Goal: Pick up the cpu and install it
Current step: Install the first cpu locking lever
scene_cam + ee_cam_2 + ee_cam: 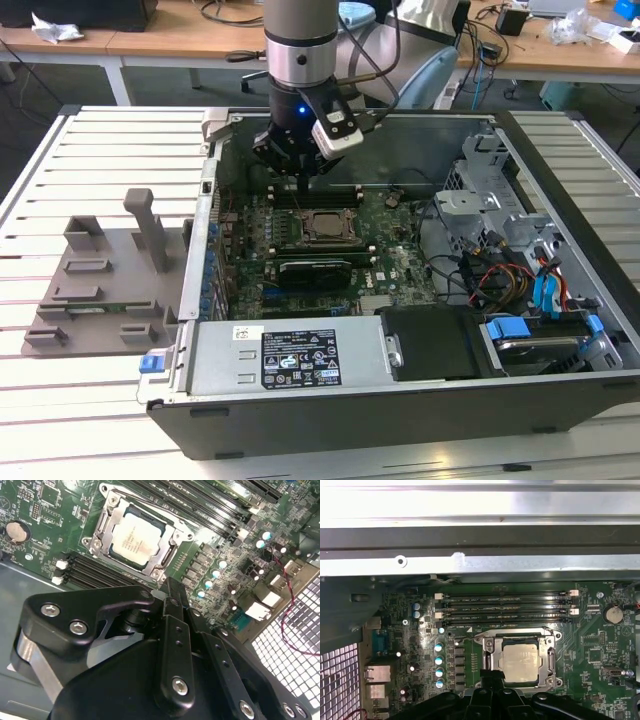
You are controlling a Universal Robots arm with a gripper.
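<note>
Second wrist view: jaws (172,587) pressed together, holding nothing, cpu (136,536) seated in socket frame (170,555) just beyond their tips.

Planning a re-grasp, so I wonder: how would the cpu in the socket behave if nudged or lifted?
The cpu looks like a thin, rigid plate, probably light. Its smooth metal top may be slippery. Sitting inside the socket frame, it likely won't slide sideways when pushed; a tilted lift could be risky.

I see a silver-grey cpu (136,539) in a pale metal frame on the green motherboard (600,675); black gripper (172,597); grey holder tray (100,280); blue drive clips (505,328).
</note>
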